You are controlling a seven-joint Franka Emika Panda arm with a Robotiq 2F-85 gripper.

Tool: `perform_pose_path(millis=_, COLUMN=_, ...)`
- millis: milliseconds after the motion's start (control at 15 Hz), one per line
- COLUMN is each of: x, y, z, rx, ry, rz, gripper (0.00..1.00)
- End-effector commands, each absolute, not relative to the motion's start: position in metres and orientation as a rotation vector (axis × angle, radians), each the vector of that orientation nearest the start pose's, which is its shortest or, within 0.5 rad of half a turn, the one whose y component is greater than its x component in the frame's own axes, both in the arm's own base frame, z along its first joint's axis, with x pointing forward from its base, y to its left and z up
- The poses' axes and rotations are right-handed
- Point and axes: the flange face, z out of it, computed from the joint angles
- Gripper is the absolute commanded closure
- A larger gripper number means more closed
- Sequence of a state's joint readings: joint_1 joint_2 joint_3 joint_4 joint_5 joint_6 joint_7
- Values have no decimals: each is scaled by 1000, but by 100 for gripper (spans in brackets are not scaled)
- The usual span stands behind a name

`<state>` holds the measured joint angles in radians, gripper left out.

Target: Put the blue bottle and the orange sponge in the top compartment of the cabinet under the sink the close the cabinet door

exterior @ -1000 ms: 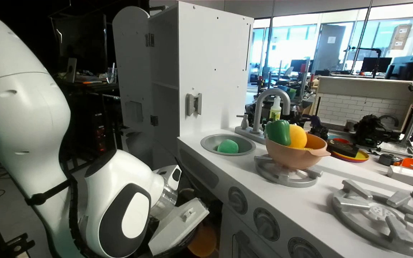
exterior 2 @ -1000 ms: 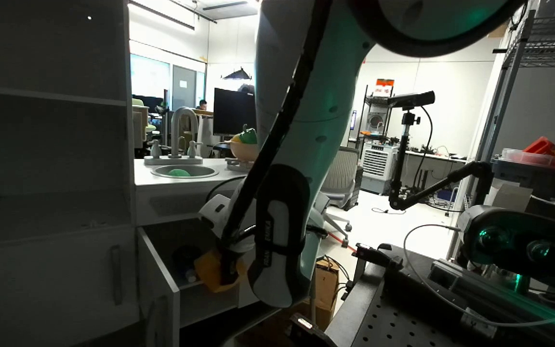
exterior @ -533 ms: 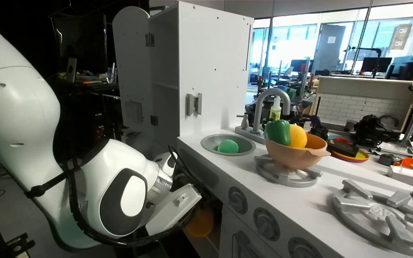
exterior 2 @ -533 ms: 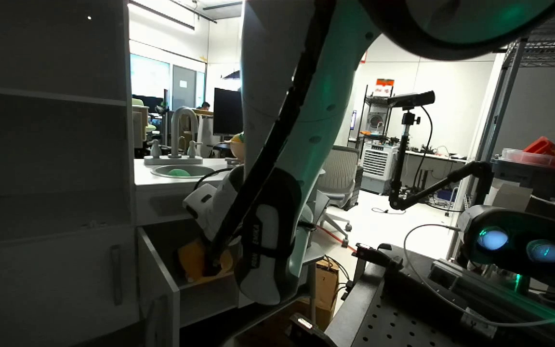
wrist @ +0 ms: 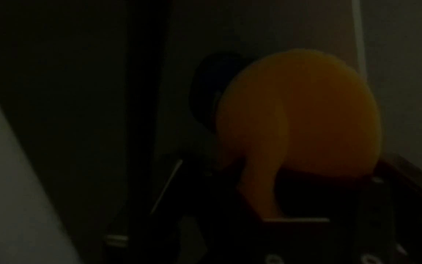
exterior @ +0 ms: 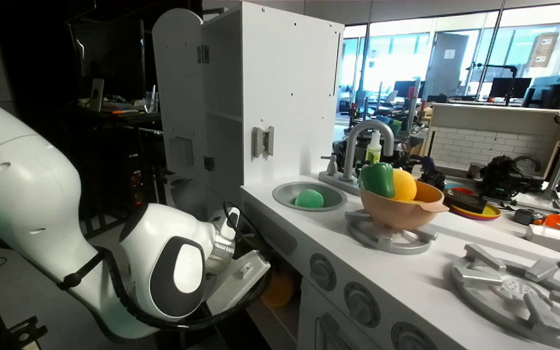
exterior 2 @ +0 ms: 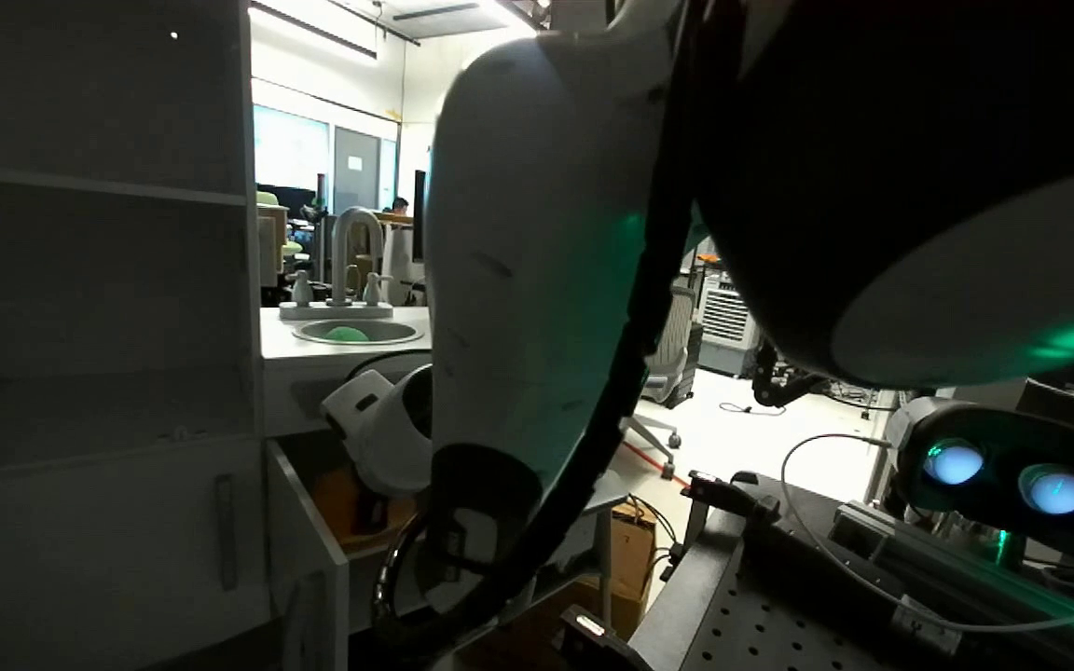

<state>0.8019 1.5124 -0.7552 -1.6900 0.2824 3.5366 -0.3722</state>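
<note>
Orange and domed, the sponge [wrist: 302, 110] is seen near the middle of the dim wrist view. It is gripped by the pincer [wrist: 264, 174]: the jaws press together on a narrow part of it, and the wider part bulges out beyond them. Behind the sponge, the blue bottle [wrist: 211, 80] is partly covered; only a dark, rounded portion is visible, and I cannot tell whether the two are touching.

In an exterior view, the white cabinet [exterior 2: 299, 396] stands under the sink [exterior 2: 395, 332], with the cabinet door [exterior 2: 299, 540] swung outward. The sponge appears there inside the opening, at the level of the top compartment [exterior 2: 309, 457], and the robot arm [exterior 2: 537, 280] hides a part of it. Whether it rests on the floor of this compartment, I cannot tell.

In both exterior views, a green rounded lump [exterior: 309, 199] lies in the sink, and a grey faucet [exterior: 370, 125] rises just behind it in a curve. A tall white unit [exterior: 289, 73] stands just beside the sink.

On the white desk [exterior: 319, 228], a peach-coloured bowl [exterior: 401, 216] sits on a grey burner [exterior: 385, 241]. It contains a green toy pepper [exterior: 378, 180] and a round yellow-orange fruit [exterior: 405, 184], and the pepper covers the fruit partly. A second burner [exterior: 518, 287] is placed on the same desk, apart from the bowl. Round knobs [exterior: 361, 304] are set in a row on the front, below the edge of the desk.
</note>
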Motion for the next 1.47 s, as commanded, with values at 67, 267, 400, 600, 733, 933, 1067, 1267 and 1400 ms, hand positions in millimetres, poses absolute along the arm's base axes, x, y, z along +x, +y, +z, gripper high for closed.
perform_pose_path(millis=67, x=624, y=41, z=8, rx=1930, ry=1058, rz=867, gripper=100)
perform_pose_path(millis=267, x=624, y=37, z=4, rx=1925, ry=1047, rz=858, gripper=100)
perform_pose_path(millis=400, x=623, y=38, z=3, rx=1933, ry=1025, rz=863, gripper=75)
perform_pose_path(millis=600, x=624, y=37, z=0, rx=1940, ry=1011, rz=862, gripper=60)
perform_pose_path(millis=733, x=627, y=35, z=0, rx=1943, ry=1006, rz=859, gripper=46)
perform_pose_path(millis=933, x=632, y=32, z=0, rx=1945, ry=999, rz=854, gripper=25)
perform_pose_path(millis=1067, x=634, y=29, z=-1, rx=1951, ry=990, rz=858, gripper=11)
perform_pose_path(millis=1267, x=634, y=35, z=-4, rx=1963, ry=991, rz=871, gripper=0)
perform_pose_path(millis=1400, x=630, y=39, z=-10, rx=1977, ry=999, rz=869, gripper=0)
